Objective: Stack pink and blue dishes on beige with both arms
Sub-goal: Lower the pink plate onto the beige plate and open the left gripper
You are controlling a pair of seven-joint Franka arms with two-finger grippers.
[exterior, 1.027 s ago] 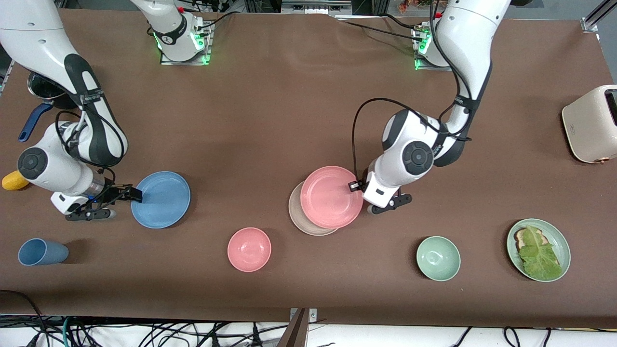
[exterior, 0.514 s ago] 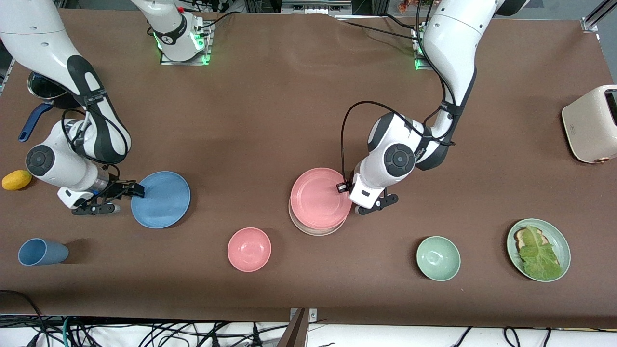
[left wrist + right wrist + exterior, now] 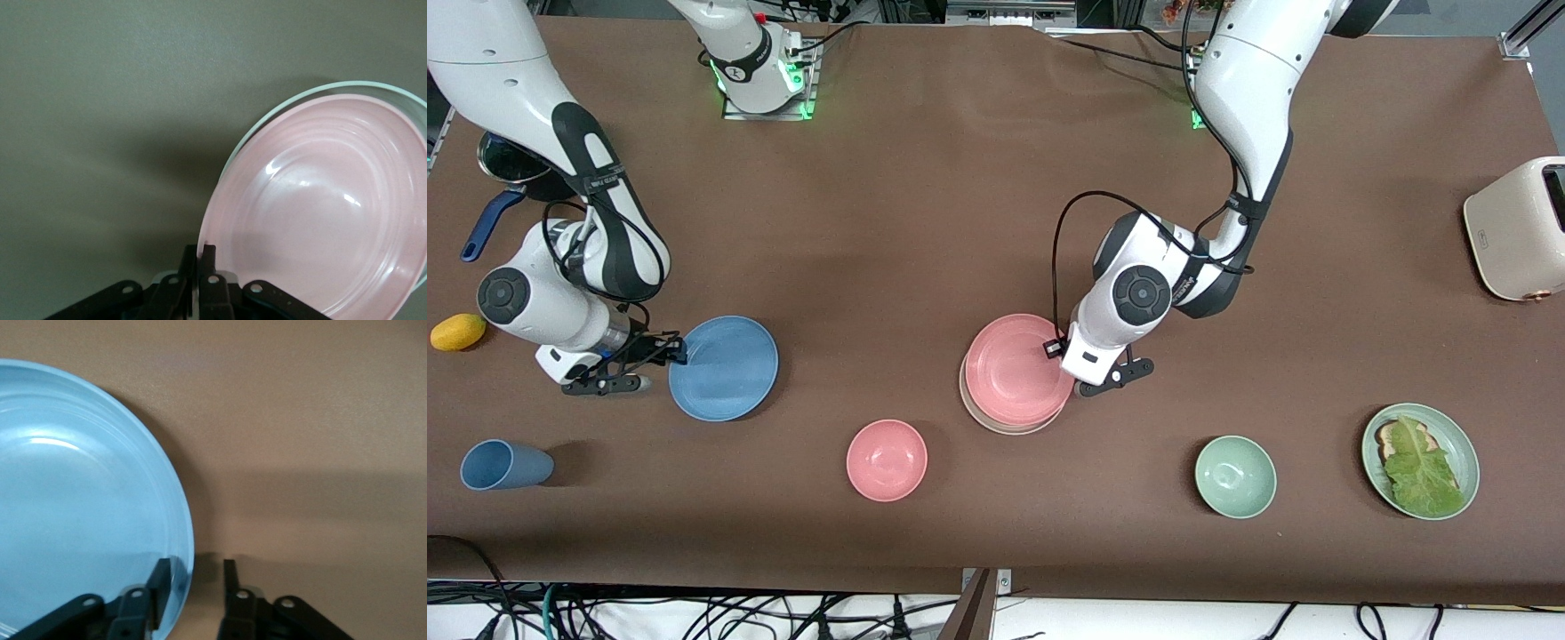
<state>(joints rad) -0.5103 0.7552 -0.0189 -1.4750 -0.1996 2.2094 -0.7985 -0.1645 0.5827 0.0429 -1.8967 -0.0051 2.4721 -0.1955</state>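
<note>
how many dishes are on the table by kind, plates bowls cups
Plates: 4 - pink plate on beige plate, blue plate, green plate with lettuce
Bowls: 2 - pink bowl, green bowl
Cups: 1 - blue cup
Total: 7

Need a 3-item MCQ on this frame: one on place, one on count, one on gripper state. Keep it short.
1. The pink plate sits:
A) on the beige plate
B) on bare table
C) in the mint bowl

2. Bowls on the table:
A) one
B) two
C) four

3. The right gripper is:
A) shut on the blue cup
B) open, straddling the blue plate rim
C) not in view

Answers: 1 A, a beige edge shows under it. 2 B, a pink bowl and a mint bowl. 3 B, the right wrist view shows a gap with the rim between the fingers.
</note>
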